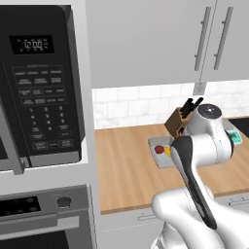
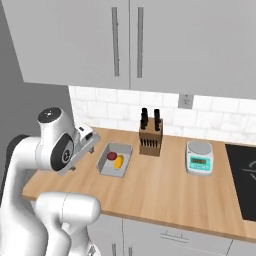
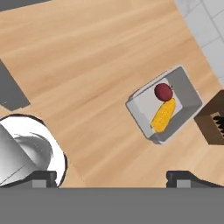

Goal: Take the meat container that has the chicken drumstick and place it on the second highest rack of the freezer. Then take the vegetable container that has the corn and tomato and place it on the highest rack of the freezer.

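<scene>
Two vegetables, the corn [image 3: 163, 115] and the tomato [image 3: 163, 92], lie touching inside the grey container [image 3: 189, 89]. It sits on the counter [image 3: 87, 65] ahead of the gripper [image 3: 111, 178], whose fingers are spread wide and empty.

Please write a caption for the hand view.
Gripper open above wooden counter, near grey container holding corn and tomato.
</scene>
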Available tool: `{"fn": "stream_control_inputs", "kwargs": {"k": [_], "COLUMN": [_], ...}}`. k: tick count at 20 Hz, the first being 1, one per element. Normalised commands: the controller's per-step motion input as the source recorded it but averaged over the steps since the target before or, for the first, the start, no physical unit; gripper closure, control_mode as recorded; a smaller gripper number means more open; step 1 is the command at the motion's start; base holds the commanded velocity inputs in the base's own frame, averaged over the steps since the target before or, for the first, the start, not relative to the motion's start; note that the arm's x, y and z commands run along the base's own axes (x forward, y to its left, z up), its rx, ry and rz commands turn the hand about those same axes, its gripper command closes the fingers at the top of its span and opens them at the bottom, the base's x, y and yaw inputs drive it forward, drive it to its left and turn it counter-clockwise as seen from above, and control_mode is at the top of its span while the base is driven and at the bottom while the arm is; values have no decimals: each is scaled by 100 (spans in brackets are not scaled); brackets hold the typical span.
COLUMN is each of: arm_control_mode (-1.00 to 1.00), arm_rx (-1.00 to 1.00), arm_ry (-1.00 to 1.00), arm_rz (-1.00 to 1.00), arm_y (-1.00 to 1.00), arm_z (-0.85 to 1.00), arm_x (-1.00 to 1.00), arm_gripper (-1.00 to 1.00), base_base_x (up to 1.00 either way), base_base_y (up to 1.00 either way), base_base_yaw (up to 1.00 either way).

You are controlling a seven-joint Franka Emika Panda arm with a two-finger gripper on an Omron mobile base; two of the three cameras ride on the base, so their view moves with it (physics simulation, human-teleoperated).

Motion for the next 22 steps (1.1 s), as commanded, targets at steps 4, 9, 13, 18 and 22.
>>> {"fn": "stream_control_inputs", "kwargs": {"k": [4,9,13,18,22], "arm_control_mode": [-100,-100,-100,-100,-100], "arm_rx": [-1,-1,0,-1,0], "arm_ry": [5,29,21,5,-2], "arm_rz": [4,3,5,2,0], "arm_y": [-28,-11,-1,0,0], "arm_z": [-57,-50,-35,-33,-23], "arm_x": [81,55,37,24,18], "arm_gripper": [-100,-100,-100,-100,-100], "base_base_x": [0,0,0,0,0], "base_base_y": [0,0,0,0,0], "base_base_yaw": [0,0,0,0,0]}}
